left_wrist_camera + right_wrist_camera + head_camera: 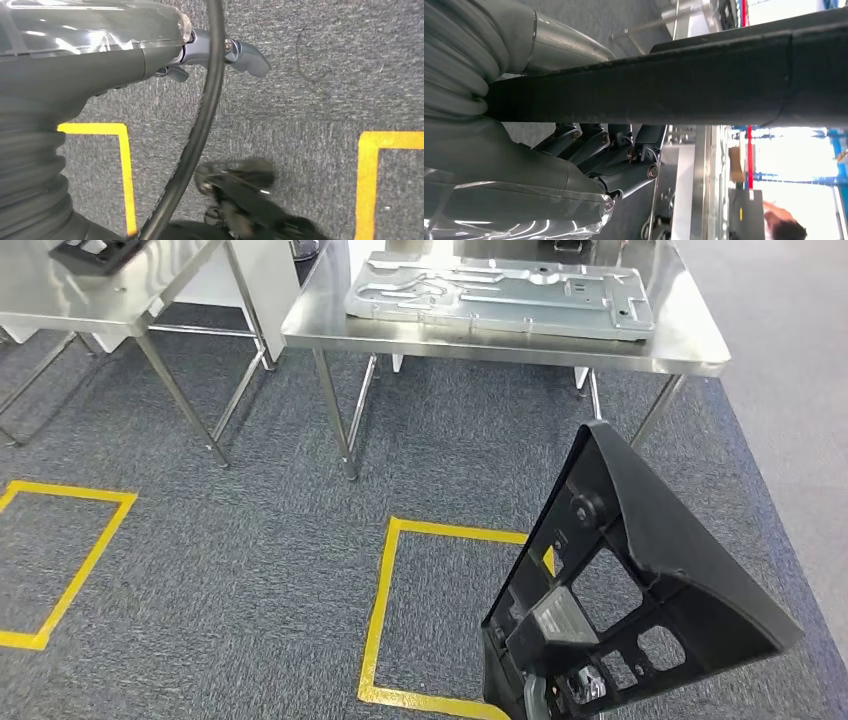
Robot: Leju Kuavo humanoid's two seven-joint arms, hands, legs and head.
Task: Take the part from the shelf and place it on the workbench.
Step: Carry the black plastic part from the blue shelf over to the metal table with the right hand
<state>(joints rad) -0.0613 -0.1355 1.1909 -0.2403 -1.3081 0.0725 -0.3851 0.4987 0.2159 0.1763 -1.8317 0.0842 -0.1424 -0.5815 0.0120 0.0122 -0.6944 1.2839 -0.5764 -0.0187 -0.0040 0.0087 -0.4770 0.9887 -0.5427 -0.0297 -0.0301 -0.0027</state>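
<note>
The right hand (609, 160) gripped the black plastic panel (620, 590) by its lower edge, upright, low in the head view; the left hand (220, 55) hung free, fingers loosely apart. Carrying it level seemed wise. Yellow floor squares (400, 620) lay ahead. Beyond, the steel surface (690, 345) already bore a stamped metal plate (500, 295), crowding the drop spot.

Even bright light overhead, glare on my workbench (500, 338), right wrist background blown out, left wrist bottom blurred.
</note>
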